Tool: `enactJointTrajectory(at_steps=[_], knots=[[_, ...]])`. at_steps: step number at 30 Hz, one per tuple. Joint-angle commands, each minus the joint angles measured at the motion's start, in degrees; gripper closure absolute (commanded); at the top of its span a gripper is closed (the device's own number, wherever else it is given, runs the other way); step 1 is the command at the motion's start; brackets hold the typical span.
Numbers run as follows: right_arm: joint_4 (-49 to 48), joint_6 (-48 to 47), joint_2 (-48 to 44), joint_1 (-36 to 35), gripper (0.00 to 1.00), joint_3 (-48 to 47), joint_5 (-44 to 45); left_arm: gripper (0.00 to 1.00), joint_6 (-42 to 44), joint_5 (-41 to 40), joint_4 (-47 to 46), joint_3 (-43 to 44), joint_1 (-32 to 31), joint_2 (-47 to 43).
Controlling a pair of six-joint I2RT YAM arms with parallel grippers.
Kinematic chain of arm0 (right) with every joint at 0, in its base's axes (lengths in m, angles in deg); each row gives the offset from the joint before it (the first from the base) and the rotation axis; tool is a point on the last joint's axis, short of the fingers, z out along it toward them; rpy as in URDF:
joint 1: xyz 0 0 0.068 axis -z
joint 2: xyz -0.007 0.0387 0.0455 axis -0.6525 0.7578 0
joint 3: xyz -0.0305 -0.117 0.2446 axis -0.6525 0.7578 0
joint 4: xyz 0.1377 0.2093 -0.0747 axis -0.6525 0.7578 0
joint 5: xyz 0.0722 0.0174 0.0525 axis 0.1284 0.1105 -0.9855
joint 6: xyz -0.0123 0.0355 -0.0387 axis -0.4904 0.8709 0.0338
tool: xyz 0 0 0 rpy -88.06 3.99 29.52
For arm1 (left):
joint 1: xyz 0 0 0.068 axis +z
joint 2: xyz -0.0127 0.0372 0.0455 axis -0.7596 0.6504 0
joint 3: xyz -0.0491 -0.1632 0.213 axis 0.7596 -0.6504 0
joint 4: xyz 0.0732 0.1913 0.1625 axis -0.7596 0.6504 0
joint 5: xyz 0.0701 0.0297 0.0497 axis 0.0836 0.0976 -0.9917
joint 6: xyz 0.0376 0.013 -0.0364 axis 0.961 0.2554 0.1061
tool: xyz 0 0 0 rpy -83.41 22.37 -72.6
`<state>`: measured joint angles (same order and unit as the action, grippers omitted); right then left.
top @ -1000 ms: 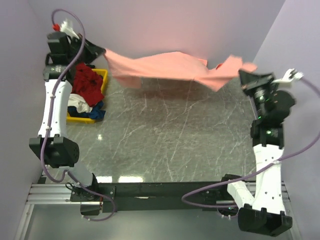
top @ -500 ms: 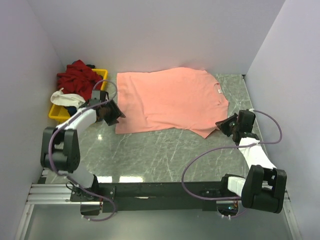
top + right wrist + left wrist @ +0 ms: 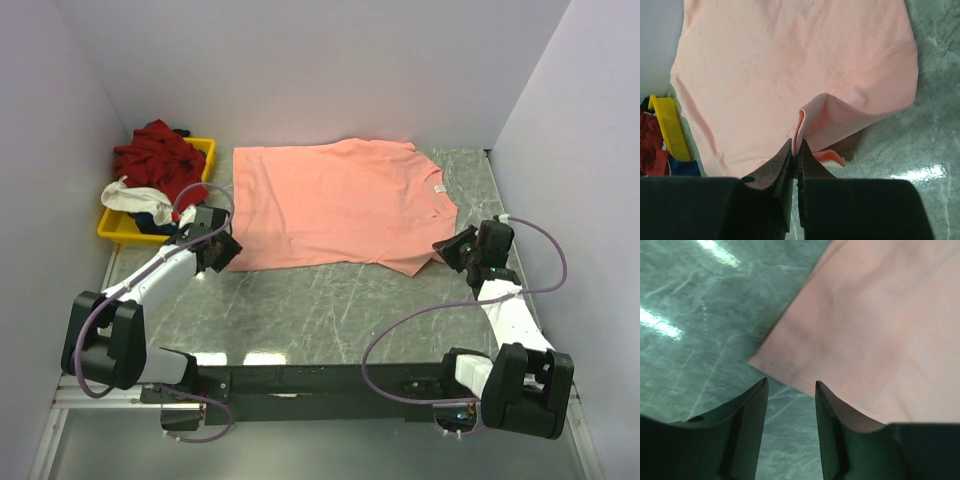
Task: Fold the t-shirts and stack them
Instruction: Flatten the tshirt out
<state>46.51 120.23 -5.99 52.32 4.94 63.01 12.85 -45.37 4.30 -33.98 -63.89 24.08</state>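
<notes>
Salmon-pink cloth lies spread nearly flat at the far middle of the counter [image 3: 330, 310]. This salmon-pink t-shirt [image 3: 335, 205], with its neck label [image 3: 438, 187] toward the right, carries no fold yet, so the task appears to be at its start. The left gripper [image 3: 790, 390] stands with jaws apart just off the shirt's near left hem corner, holding nothing. The right gripper [image 3: 796, 150] is pinched tight on a raised ridge of the near right sleeve. Folding this shirt remains, then the dark red shirt [image 3: 155, 155], the white shirt [image 3: 125, 195] and what seems a blue shirt [image 3: 155, 217], mostly hidden, all heaped in the yellow tray [image 3: 205, 150] at far left. Nothing lies on the spread shirt, though its bunched sleeve likely needs smoothing.
</notes>
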Motion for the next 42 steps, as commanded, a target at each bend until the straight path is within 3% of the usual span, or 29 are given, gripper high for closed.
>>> enactJointTrajectory(at_steps=[1, 11, 16, 18, 21, 22, 24, 31, 42], knots=[[1.09, -1.51, -2.47, 0.45, 0.91, -2.07, 1.25, 0.51, -4.45, -4.6, -0.58, -2.05, -0.22, -2.3], [3.99, -2.48, -6.07, 0.45, 0.91, -1.63, 3.18, 0.48, -5.5, -1.78, -6.04, -3.46, -0.31, 4.64], [4.96, -2.83, -7.22, 0.45, 0.91, -1.46, 3.53, 0.52, -6.47, -2.13, -6.74, -4.77, -0.48, 6.83], [5.58, -3.01, -7.66, 0.45, 0.91, -1.19, 3.62, 0.58, -6.56, -2.31, -7.09, -5.21, -0.4, 7.19], [6.89, -3.27, -8.97, 0.45, 0.91, -0.75, 4.41, 0.76, -6.39, -3.01, -6.57, -5.48, -0.4, 7.54], [7.51, -3.45, -9.76, 0.53, 0.91, -1.01, 4.76, 0.88, -6.21, -3.36, -6.22, -5.57, -0.4, 7.02], [9.97, -3.8, -10.38, 0.45, 0.92, -1.54, 5.72, 0.97, -6.12, -3.89, -4.91, -5.92, -0.4, 5.79], [17.52, -3.19, -15.12, 0.45, 0.99, -1.63, 6.34, 0.99, -7.26, -7.32, 1.68, -7.94, -0.4, -6.05], [33.17, 0.51, -23.64, 0.45, 1.0, -2.95, 11.35, 0.99, -11.48, -8.11, 9.25, -17.6, -0.4, -27.69]])
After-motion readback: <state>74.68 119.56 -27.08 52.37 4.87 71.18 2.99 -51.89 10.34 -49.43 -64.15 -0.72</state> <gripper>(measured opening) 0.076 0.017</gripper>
